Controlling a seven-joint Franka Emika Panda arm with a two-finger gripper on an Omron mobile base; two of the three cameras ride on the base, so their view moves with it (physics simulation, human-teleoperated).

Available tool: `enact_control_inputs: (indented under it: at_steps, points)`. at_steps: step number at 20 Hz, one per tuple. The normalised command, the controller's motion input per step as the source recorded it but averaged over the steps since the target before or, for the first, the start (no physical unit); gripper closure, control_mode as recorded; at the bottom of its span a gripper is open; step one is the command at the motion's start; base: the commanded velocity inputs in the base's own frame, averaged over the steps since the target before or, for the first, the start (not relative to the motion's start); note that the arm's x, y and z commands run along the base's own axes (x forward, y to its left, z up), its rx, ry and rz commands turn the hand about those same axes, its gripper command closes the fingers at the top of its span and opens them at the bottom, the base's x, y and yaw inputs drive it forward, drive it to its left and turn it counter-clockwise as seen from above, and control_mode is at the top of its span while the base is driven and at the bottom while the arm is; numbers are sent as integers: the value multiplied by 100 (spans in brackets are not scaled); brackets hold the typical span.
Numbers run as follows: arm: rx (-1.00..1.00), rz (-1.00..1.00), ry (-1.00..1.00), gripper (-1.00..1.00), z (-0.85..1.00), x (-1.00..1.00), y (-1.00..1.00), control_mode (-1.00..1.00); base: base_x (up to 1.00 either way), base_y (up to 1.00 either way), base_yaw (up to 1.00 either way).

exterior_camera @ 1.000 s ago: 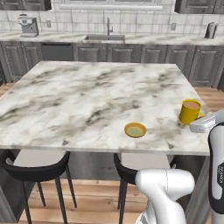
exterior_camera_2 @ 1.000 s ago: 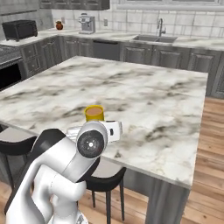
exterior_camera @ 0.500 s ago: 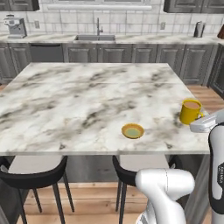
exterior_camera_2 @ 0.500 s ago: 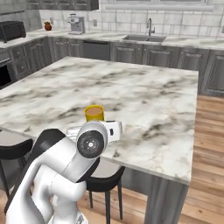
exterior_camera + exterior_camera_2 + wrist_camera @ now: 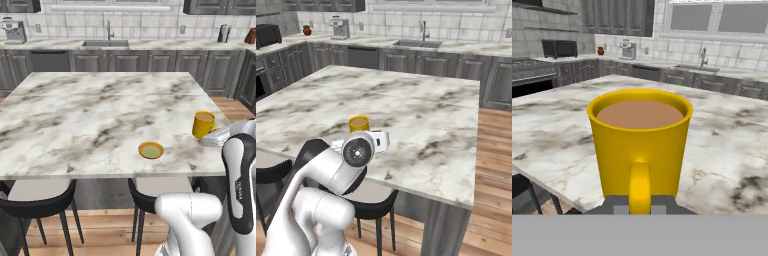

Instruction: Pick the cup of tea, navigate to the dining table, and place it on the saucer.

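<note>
The cup of tea, a yellow mug with brown liquid, hangs upright in my gripper. The gripper is shut on the mug's handle, one dark fingertip on each side. In the left base view the cup of tea is over the right end of the dining table, with the gripper just to the right of it. The saucer, yellow with a greenish centre, lies on the marble near the front edge, to the left of the cup and apart from it. From the right base camera, the cup of tea rises just behind my arm.
Two black stools are tucked under the table's near edge. Along the back wall runs a counter with a sink and a coffee machine. Wooden floor lies past the table's right end.
The whole scene has slid a little to the left in both base views, so the camera has moved. The cup stays in the shut gripper, and the saucer lies where it was.
</note>
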Motion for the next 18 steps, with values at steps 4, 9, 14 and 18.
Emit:
enact_control_inputs:
  at_steps: [4,9,14,18]
  points:
    - [-2,32,0,100,-29,40,22,-100,0,0,0]
    - [-3,29,0,100,-26,27,17,-100,0,0,0]
    - [-3,18,0,100,-23,23,13,-100,0,0,0]
    - [-4,15,0,100,-26,25,7,-100,0,0,0]
